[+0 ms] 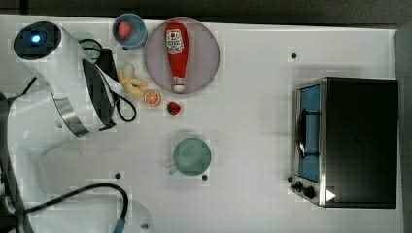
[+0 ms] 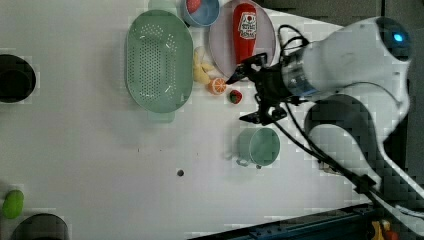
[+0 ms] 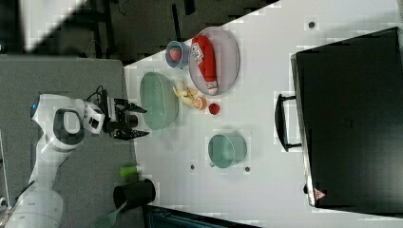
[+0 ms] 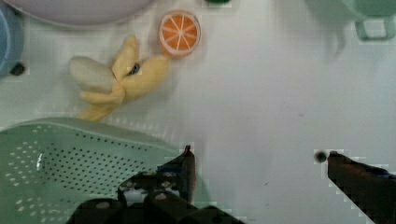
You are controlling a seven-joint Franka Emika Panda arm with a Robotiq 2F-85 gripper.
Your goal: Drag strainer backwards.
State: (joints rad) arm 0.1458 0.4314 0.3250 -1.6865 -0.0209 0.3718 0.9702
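The pale green oval strainer (image 2: 159, 61) lies on the white table, its holed bowl facing up and a small tab handle on its rim. In the right view the strainer (image 3: 159, 100) sits beside the fruit. My gripper (image 4: 259, 158) is open and holds nothing. In the wrist view one fingertip (image 4: 187, 161) stands over the edge of the strainer (image 4: 84, 163), and the other hangs over bare table. The gripper (image 2: 248, 94) hovers above the table in the left view, and the gripper (image 3: 139, 122) sits by the strainer's end in the right view.
A green cup (image 1: 192, 156) stands mid-table. A grey-lilac plate (image 1: 206, 53) carries a ketchup bottle (image 1: 176, 53); a blue bowl (image 1: 129, 30) holds a strawberry. A banana (image 4: 116, 81), an orange slice (image 4: 180, 32) and a strawberry (image 1: 173, 108) lie near the strainer. A toaster oven (image 1: 359, 141) fills the top view's right.
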